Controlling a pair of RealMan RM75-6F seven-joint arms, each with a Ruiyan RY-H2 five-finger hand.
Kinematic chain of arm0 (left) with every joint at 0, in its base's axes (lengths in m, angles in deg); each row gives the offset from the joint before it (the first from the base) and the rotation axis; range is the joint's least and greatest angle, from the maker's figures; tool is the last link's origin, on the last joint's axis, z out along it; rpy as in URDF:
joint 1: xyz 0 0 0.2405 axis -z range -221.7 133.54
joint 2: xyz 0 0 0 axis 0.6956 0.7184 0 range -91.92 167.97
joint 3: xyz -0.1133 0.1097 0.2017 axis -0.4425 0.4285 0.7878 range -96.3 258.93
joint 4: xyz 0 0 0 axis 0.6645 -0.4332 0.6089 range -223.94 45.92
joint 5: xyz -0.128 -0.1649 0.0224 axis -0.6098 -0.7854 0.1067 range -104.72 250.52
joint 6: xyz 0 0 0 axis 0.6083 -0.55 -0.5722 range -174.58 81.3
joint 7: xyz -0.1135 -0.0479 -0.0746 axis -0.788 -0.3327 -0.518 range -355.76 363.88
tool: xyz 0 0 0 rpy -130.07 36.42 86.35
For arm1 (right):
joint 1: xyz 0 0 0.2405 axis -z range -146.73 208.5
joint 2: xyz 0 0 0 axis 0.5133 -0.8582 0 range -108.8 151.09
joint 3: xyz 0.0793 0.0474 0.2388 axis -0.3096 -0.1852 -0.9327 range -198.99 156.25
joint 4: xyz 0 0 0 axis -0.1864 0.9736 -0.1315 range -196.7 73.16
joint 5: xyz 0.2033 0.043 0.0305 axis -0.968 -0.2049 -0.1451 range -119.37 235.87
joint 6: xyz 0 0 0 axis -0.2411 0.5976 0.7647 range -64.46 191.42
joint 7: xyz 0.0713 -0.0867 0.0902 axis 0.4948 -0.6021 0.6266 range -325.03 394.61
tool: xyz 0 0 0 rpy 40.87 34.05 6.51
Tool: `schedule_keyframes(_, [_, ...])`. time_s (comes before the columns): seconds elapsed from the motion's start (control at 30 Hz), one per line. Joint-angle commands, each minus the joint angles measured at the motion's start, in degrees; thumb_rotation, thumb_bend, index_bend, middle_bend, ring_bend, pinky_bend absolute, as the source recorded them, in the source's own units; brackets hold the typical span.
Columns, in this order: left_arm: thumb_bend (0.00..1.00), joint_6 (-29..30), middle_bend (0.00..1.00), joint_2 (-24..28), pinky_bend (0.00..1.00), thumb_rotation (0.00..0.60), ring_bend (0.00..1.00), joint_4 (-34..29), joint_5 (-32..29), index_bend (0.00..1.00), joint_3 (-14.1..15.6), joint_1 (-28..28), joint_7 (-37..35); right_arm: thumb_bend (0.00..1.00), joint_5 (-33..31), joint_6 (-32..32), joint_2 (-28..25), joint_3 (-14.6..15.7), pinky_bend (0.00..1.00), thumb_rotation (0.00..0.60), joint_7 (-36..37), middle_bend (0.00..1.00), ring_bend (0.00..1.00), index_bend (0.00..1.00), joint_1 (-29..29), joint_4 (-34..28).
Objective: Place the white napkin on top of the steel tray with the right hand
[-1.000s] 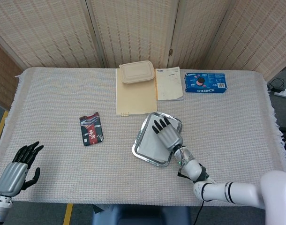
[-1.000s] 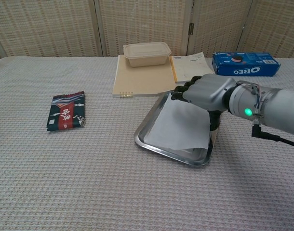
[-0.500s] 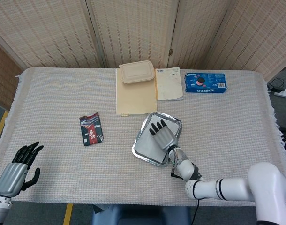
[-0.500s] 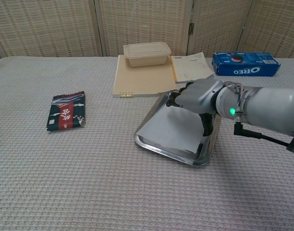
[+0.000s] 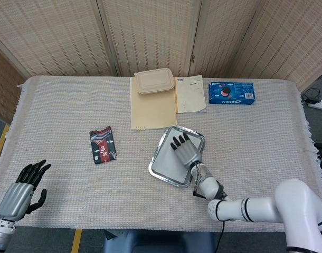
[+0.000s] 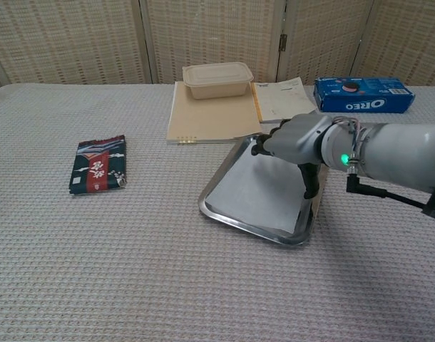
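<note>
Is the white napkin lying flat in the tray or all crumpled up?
Flat. The white napkin lies spread across the steel tray, with no bunching visible, under the right hand.

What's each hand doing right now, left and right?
Left hand: open, holding nothing, at the table's near edge.
Right hand: over the napkin in the tray; open, holding nothing.
</note>
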Motion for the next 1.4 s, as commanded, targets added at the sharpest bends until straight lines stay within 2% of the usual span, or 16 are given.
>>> schedule_keyframes(0.03, [0.67, 0.3, 0.0, 0.1, 0.0, 0.6, 0.0, 0.0, 0.1, 0.01, 0.0, -0.1, -0.2, 0.24, -2.6, -0.6, -0.6, 0.1, 0.0, 0.6, 0.8, 0.0, 0.0, 0.0, -1.0, -0.6])
schedule_keyframes(0.23, [0.67, 0.2, 0.0, 0.1, 0.0, 0.6, 0.0, -0.1, 0.2, 0.01, 0.1, -0.1, -0.1, 0.24, -6.6, -2.4, -3.7, 0.6, 0.0, 0.6, 2.8, 0.0, 0.0, 0.0, -2.3, -2.9])
schedule_keyframes(0.43, [0.67, 0.1, 0.0, -0.1, 0.0, 0.6, 0.0, -0.1, 0.1, 0.01, 0.1, 0.0, 0.3, 0.24, 0.2, 1.4, -3.7, 2.3, 0.0, 0.6, 5.6, 0.0, 0.0, 0.0, -1.3, -2.5])
schedule_keyframes(0.6, [0.67, 0.3, 0.0, 0.0, 0.0, 0.6, 0.0, -0.1, 0.2, 0.01, 0.1, -0.1, 0.1, 0.24, 9.5, 3.0, -5.8, 2.5, 0.0, 0.6, 13.9, 0.0, 0.0, 0.0, 2.4, -5.0])
schedule_keyframes(0.77, [0.67, 0.5, 0.0, 0.1, 0.0, 0.6, 0.0, -0.1, 0.2, 0.01, 0.1, -0.2, -0.2, 0.24, 24.8, 2.7, -11.2, 3.3, 0.0, 0.6, 31.6, 0.0, 0.0, 0.0, 9.9, -8.3])
schedule_keyframes(0.9, [0.67, 0.4, 0.0, 0.1, 0.0, 0.6, 0.0, -0.1, 0.2, 0.01, 0.1, -0.1, 0.1, 0.24, 40.3, 8.2, -13.7, 6.6, 0.0, 0.6, 45.6, 0.0, 0.0, 0.0, 17.4, -8.1])
schedule_keyframes(1.0, [0.67, 0.7, 0.0, -0.1, 0.0, 0.6, 0.0, 0.0, 0.2, 0.01, -0.1, -0.2, 0.5, 0.24, 49.9, 16.1, -14.8, 9.9, 0.0, 0.6, 50.3, 0.0, 0.0, 0.0, 23.0, -6.7])
schedule_keyframes(1.07, [0.67, 1.0, 0.0, -0.4, 0.0, 0.6, 0.0, 0.3, 0.3, 0.0, -0.2, -0.2, 0.7, 0.24, 54.0, 21.1, -15.1, 11.7, 0.0, 0.6, 50.7, 0.0, 0.0, 0.0, 26.3, -5.4])
schedule_keyframes(1.1, [0.67, 1.1, 0.0, -0.5, 0.0, 0.6, 0.0, 0.5, 0.3, 0.0, -0.3, -0.3, 0.8, 0.24, 55.3, 22.7, -15.0, 12.1, 0.0, 0.6, 50.8, 0.0, 0.0, 0.0, 27.3, -4.8])
schedule_keyframes(1.2, [0.67, 2.3, 0.0, -1.4, 0.0, 0.6, 0.0, 1.4, 0.4, 0.0, -0.8, -0.5, 1.1, 0.24, 59.9, 35.3, -14.5, 15.3, 0.0, 0.6, 49.6, 0.0, 0.0, 0.0, 36.8, 0.4])
schedule_keyframes(1.3, [0.67, 3.4, 0.0, -2.0, 0.0, 0.6, 0.0, 2.0, 0.3, 0.0, -1.3, -0.7, 1.0, 0.24, 60.3, 40.2, -14.0, 16.8, 0.0, 0.6, 49.7, 0.0, 0.0, 0.0, 42.9, 4.1])
schedule_keyframes(1.4, [0.67, 3.9, 0.0, -2.3, 0.0, 0.6, 0.0, 2.3, 0.4, 0.0, -1.6, -0.8, 0.9, 0.24, 60.8, 43.6, -14.3, 17.4, 0.0, 0.6, 52.9, 0.0, 0.0, 0.0, 47.4, 7.1])
